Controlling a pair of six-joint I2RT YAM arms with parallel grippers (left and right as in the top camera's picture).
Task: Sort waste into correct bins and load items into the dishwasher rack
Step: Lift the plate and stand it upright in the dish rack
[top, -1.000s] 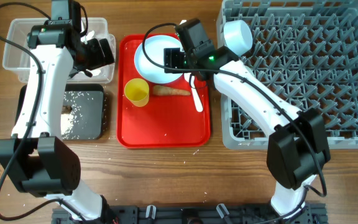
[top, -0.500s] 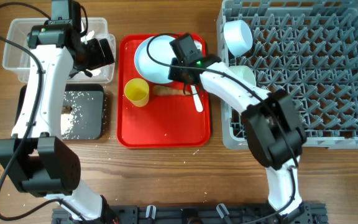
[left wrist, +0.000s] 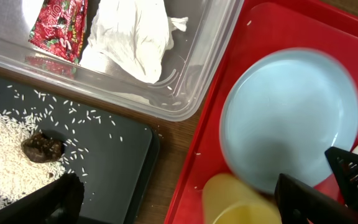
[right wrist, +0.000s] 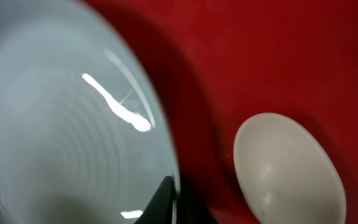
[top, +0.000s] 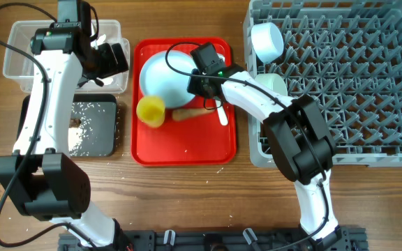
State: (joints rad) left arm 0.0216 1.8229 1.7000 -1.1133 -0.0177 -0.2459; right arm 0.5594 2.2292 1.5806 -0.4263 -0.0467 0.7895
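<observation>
My right gripper (top: 199,82) (right wrist: 176,200) is shut on the right rim of the light blue plate (top: 161,74) (right wrist: 61,124), which stands tilted on the red tray (top: 187,150). The yellow cup (top: 151,111) (left wrist: 238,202) stands upright at the plate's lower left edge. The brown carrot-like stick (top: 187,113) and the white spoon (top: 220,111) (right wrist: 288,168) lie beside them. My left gripper (top: 110,59) (left wrist: 179,205) hangs open by the clear tub (top: 19,49), which holds the wrapper (left wrist: 58,25) and tissue (left wrist: 132,34). Rice (left wrist: 5,134) and a brown lump (left wrist: 41,147) lie in the black tray (top: 114,136).
The grey dishwasher rack (top: 340,77) fills the right side, with one light blue bowl (top: 267,40) at its top left corner and another (top: 274,84) just below. A few loose rice grains dot the wood below the trays.
My right gripper moved down and closed on the plate's rim. The plate shifted left and tilted up, and the yellow cup was pushed aside slightly. The left arm stayed still.
</observation>
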